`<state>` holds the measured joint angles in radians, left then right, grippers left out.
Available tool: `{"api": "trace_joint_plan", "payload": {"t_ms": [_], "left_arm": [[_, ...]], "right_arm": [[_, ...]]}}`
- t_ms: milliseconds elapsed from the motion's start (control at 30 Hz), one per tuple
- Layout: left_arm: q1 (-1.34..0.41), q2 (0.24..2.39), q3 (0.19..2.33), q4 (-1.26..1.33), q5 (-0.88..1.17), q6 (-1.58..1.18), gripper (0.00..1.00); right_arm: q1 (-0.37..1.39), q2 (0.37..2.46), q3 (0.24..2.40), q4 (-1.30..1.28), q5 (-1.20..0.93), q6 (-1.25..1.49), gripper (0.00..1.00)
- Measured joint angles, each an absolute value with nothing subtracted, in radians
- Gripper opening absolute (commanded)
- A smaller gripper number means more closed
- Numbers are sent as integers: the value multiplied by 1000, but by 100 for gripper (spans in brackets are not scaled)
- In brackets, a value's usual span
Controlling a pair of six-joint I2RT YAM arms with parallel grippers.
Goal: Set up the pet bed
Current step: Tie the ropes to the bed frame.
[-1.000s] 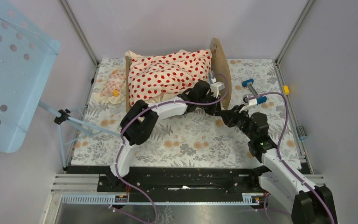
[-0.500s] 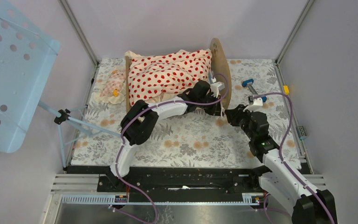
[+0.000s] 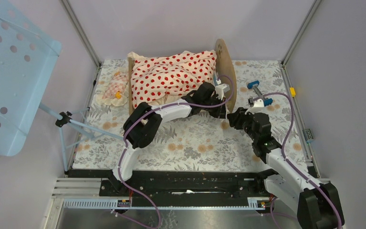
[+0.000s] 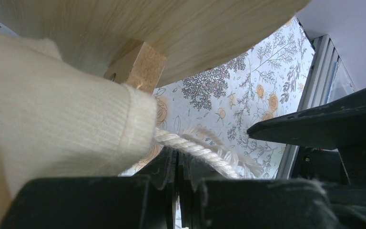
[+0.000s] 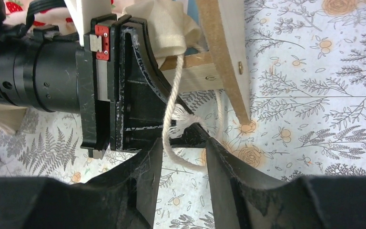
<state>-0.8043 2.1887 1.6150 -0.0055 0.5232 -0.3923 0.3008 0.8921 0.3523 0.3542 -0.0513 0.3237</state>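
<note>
While the pet bed (image 3: 225,67) stands upright on the flowered surface (image 3: 195,143), with the red-dotted blanket (image 3: 171,76) heaped over it right up to the headboard (image 3: 224,55), the work is all at the headboard's near corner. There the left fingers (image 5: 138,105) are clamped shut on a white cord (image 5: 173,90). The cord comes out of a cream cloth (image 5: 167,28) hem just beside the headboard's leg, and its frayed end pokes out past the tips. The right fingers (image 5: 133,181) stand partly apart and hold nothing, one on each side of the cord's slack loop, just below the headboard's edge.

Several things could go wrong from here. If the right fingers close off-centre they may pinch only loose strands, and the cord would slip free at the first pull. A firm tug on it could drag or tip the light frame, since nothing pins the headboard down. The cord may also catch on the headboard's leg. Both sets of fingers sit very near each other, so a small misjudged move could knock them together.
</note>
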Motion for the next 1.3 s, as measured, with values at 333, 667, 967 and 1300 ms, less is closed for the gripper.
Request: {"api": "trace_joint_plan", "payload": {"t_ms": [333,667,967,1300], "left_arm": [[-804,2189,1615,-6,524,-390,0],[-804,2189,1615,-6,524,-385,0],[-804,2189,1615,-10,527,-365,0],[-804,2189,1615,-10,528,-361,0]], "right_arm": [[301,929,352,371,-61,271,45],[301,993,355,373,-65,239,48],[301,1015,364,425,-73,226,47],[301,1039,374,472,-78,230,39]]}}
